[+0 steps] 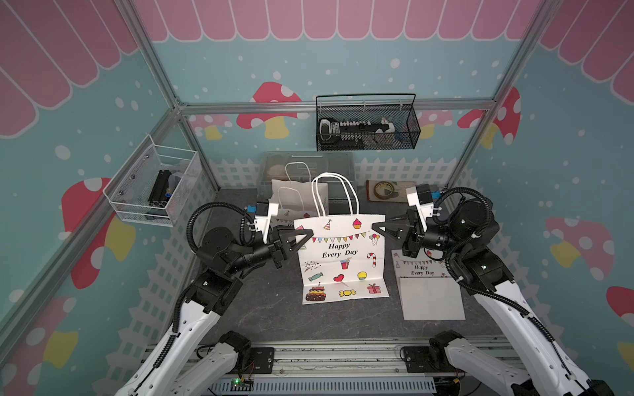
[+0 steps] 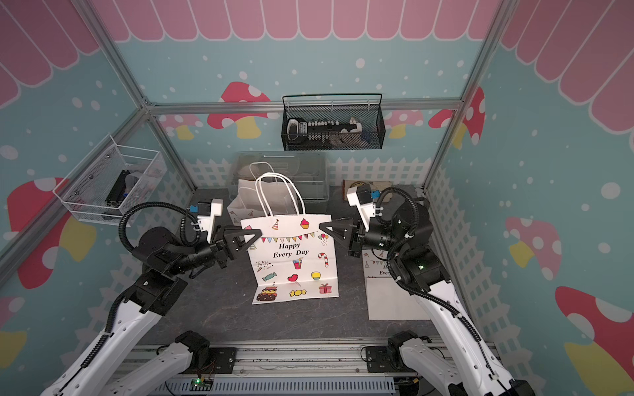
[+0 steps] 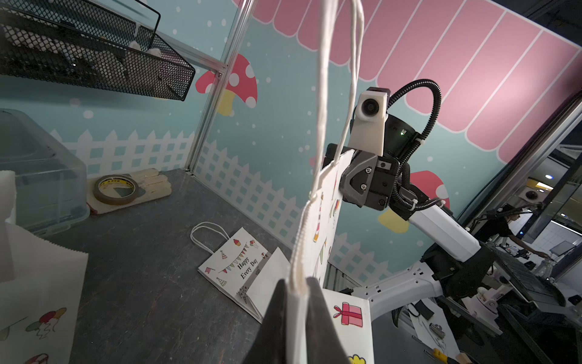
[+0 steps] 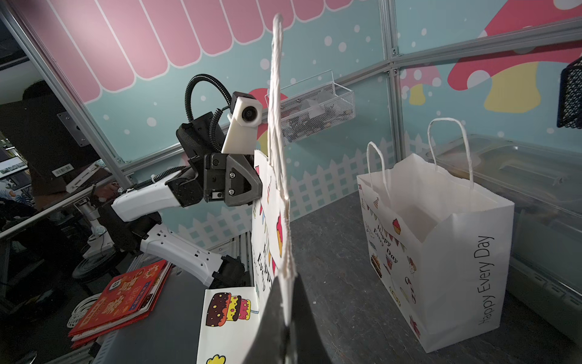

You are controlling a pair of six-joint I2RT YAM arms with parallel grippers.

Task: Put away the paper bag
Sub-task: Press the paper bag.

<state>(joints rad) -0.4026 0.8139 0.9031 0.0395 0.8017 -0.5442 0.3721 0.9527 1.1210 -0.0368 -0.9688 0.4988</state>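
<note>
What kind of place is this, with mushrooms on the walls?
Probably a robot practice booth dressed up like a toy shop: mushroom wallpaper on a metal frame, with a left arm and right arm holding up a paper bag.

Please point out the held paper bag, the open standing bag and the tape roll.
held paper bag (image 1: 343,260): in a top view, printed front face
open standing bag (image 4: 456,268): right wrist view, side wall
tape roll (image 3: 113,201): left wrist view, outer band
</note>
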